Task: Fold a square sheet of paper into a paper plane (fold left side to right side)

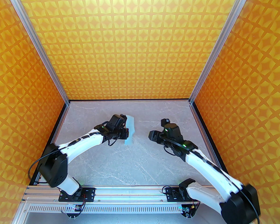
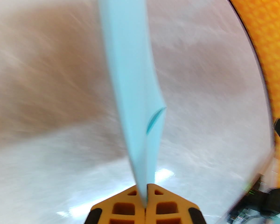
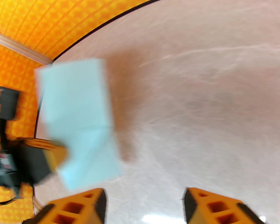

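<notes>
The square sheet of paper [image 1: 130,129] is pale blue and folded into a tall narrow strip, held up on edge above the table. My left gripper [image 1: 127,134] is shut on its near edge. In the left wrist view the sheet of paper [image 2: 130,66] rises edge-on from between the orange fingers [image 2: 163,202]. In the right wrist view the paper [image 3: 81,122] shows its flat face with a crease across it, the left gripper's finger [image 3: 57,156] pinching its side. My right gripper [image 3: 144,206] stands open to the right of the paper, apart from it, with nothing between its fingers [image 3: 210,204].
The grey marble table [image 1: 135,162] is boxed in by orange patterned walls [image 1: 130,43] at the back and both sides, with aluminium posts [image 1: 39,48] at the corners. The right arm [image 1: 168,134] hovers mid-right above the table.
</notes>
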Controlling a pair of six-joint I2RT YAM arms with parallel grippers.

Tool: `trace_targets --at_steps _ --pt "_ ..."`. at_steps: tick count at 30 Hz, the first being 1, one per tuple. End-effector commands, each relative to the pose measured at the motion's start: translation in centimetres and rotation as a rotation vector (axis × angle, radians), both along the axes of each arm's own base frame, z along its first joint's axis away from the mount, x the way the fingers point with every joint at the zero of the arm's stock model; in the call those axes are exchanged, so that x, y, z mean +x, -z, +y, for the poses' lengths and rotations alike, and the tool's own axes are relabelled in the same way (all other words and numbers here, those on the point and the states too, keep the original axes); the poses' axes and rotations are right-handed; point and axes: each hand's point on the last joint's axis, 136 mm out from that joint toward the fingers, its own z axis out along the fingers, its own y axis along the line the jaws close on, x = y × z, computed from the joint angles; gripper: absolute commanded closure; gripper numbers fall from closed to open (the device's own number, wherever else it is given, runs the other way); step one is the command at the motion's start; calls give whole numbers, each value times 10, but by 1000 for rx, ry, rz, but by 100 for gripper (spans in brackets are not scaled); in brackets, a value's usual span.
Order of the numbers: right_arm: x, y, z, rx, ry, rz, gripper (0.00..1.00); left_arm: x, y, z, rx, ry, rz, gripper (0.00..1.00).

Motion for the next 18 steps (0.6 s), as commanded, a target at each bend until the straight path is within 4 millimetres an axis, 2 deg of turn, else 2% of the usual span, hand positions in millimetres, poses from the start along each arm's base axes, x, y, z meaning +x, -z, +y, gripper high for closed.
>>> trace_targets --at_steps 1,5,8,10,15,16,18 --pt "-12 11 -28 -68 98 22 37 -12 17 71 550 -86 -32 100" --pt "-21 6 -47 -90 168 -1 36 -10 18 79 853 -147 -77 100" --pt "-27 2 -57 -103 193 -18 35 -7 16 75 1008 -182 -118 100" --pt "-30 1 -61 -107 201 -23 35 -7 27 67 1055 -170 -108 100" --pt "-35 4 -69 -116 225 -22 35 -10 65 29 1095 -102 -78 100" --pt "-36 5 -70 -117 226 -22 35 -11 74 19 1080 -80 -64 97" --pt "-37 7 -71 -120 231 -16 34 -16 89 0 1027 -41 -30 79"
